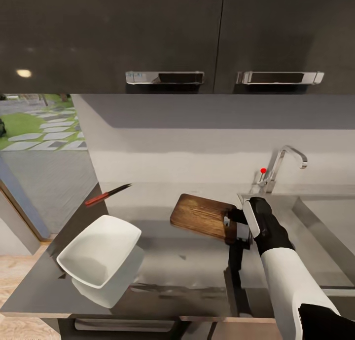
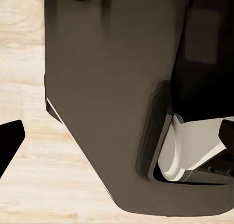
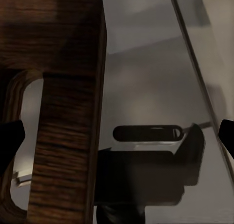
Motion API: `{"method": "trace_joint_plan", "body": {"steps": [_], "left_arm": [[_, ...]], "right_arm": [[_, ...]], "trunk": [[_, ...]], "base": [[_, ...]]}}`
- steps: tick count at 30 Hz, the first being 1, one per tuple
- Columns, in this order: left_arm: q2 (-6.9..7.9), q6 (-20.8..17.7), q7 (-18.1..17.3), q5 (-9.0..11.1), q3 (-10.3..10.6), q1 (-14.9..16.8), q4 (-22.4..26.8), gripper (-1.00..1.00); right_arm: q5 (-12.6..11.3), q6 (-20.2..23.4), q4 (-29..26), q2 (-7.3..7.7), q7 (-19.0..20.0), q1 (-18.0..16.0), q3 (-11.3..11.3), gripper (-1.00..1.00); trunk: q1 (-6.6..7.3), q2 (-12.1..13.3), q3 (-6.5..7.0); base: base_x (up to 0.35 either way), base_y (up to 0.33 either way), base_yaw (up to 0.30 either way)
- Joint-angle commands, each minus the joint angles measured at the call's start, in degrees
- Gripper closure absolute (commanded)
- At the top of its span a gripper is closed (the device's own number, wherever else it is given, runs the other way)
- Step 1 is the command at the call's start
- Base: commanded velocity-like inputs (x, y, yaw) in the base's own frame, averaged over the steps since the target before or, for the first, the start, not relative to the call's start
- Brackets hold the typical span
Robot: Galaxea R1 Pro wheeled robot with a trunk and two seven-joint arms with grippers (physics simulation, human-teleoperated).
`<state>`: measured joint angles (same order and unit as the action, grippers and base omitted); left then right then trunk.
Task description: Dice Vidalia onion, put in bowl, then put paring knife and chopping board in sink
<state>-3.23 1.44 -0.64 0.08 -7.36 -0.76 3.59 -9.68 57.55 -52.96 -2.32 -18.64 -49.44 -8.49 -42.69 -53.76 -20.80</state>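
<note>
My right gripper (image 1: 235,227) is open around the chopping board (image 1: 201,214) at its slotted end, ready to lift it off the countertop (image 1: 162,261) so it can swing toward the sink (image 1: 315,241) at three o'clock. The paring knife (image 1: 106,195) lies at ten o'clock.

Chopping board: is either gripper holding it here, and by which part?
No. The right gripper is open around the chopping board's short edge at the slot handle hole, with the board resting on the countertop beside the sink.
</note>
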Motion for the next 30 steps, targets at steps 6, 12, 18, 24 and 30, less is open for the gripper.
{"method": "trace_joint_plan", "body": {"steps": [6,12,18,24,30], "left_arm": [[-0.02,0.05,-0.07,0.01,-0.38,-0.03,0.1,-1.0],[-0.02,0.05,-0.07,0.01,-0.38,-0.03,0.1,-1.0],[-0.02,0.05,-0.07,0.01,-0.38,-0.03,0.1,-1.0],[-0.01,0.05,-0.07,0.01,-0.38,-0.03,0.1,-1.0],[-0.02,0.05,-0.07,0.01,-0.38,-0.03,0.1,-1.0]], "right_arm": [[-0.58,0.1,-0.06,-0.05,-0.52,-0.04,-0.12,-1.0],[-0.58,0.1,-0.06,-0.05,-0.52,-0.04,-0.12,-1.0],[-0.58,0.1,-0.05,-0.05,-0.52,-0.04,-0.12,-1.0],[-0.52,0.1,-0.04,-0.05,-0.52,-0.04,-0.12,1.0],[-0.55,0.1,-0.04,-0.05,-0.52,-0.04,-0.12,1.0]], "trunk": [[-0.01,-0.04,-0.22],[-0.01,-0.04,-0.3],[-0.01,-0.04,-0.51],[-0.01,-0.04,-0.52],[-0.01,-0.04,-0.52]], "base": [[0.0,0.0,0.0],[0.0,0.0,0.0],[0.0,0.0,0.0],[0.0,0.0,0.0],[0.0,0.0,0.0]]}}
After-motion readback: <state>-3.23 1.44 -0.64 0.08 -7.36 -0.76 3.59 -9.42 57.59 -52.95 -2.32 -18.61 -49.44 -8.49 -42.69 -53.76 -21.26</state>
